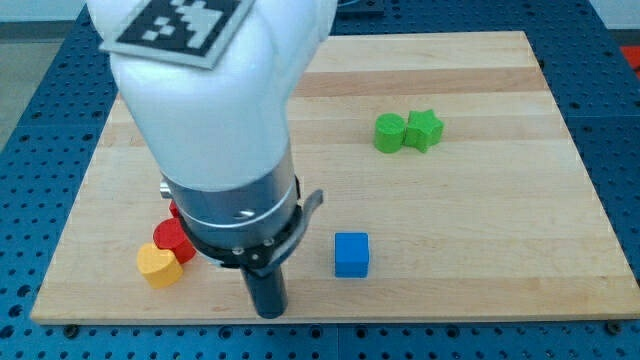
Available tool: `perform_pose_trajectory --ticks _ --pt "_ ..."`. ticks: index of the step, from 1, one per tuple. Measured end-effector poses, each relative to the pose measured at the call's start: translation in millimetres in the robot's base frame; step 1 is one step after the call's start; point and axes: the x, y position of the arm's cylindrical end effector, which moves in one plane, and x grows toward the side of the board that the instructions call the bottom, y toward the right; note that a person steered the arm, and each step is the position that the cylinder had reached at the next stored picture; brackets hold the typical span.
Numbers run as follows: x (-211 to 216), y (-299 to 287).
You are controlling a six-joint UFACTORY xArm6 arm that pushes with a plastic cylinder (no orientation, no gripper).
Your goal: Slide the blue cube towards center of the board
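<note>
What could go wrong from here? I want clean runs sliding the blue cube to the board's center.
My tip sits to the view's left of the blue cube, near the board's bottom edge. A sideways push would likely send it rightward, not toward center. The arm also hides part of the red blocks.

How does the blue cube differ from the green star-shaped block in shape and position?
The blue cube has flat square faces; the green star has a pointed outline. The blue cube stands alone near the view's bottom edge, while the green star sits higher, touching or nearly touching a green cylinder. My tip is left of the cube, far from the star. Both rest on the wooden board.
</note>
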Motion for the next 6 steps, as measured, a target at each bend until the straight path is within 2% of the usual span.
perform_pose_trajectory --ticks 1,2,5,6 --pt "-22.7 70.3" --pt "-63.1 108.4" --pt "-73.5 23.0" --pt "-73.5 31.4"
